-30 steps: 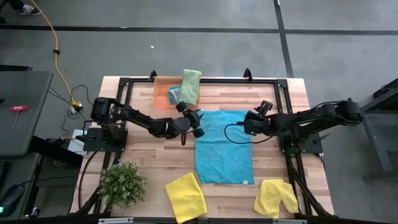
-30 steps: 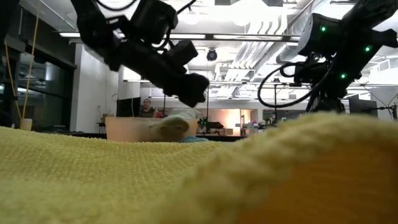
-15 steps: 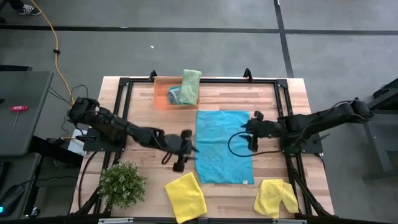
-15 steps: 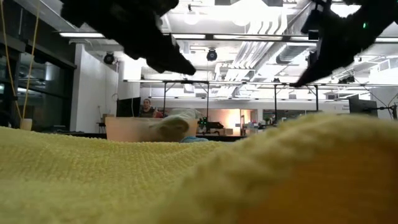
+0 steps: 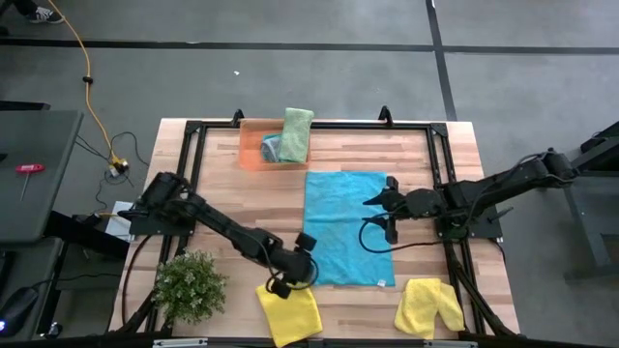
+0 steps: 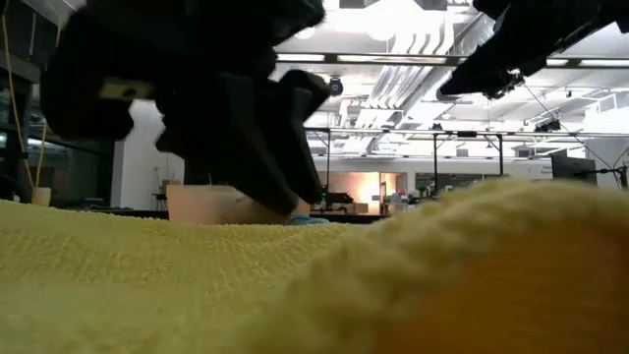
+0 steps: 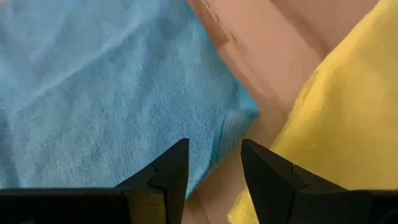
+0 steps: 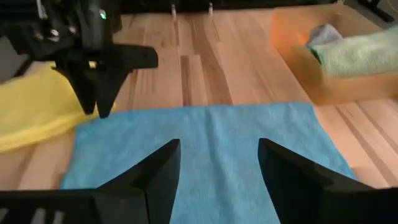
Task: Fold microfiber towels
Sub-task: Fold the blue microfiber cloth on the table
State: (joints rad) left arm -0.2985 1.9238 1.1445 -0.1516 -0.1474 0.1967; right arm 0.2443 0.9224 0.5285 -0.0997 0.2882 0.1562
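Teal-blue towel (image 5: 348,228) spread flat at table centre. Left gripper (image 5: 298,270), jaws parted and empty, poised over that towel's near left corner, just beside a yellow towel (image 5: 290,311). Right gripper (image 5: 383,205), jaws also parted, empty, above the teal-blue towel's right edge. Light green towel (image 5: 296,133) folded on orange tray (image 5: 253,146).

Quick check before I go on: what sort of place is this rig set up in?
Likely an industrial lab or workshop, not a home. The wooden table stands on bare concrete floor with taped lines, a yellow cable trails across it, and the low view shows exposed ceiling ducts with strip lights.
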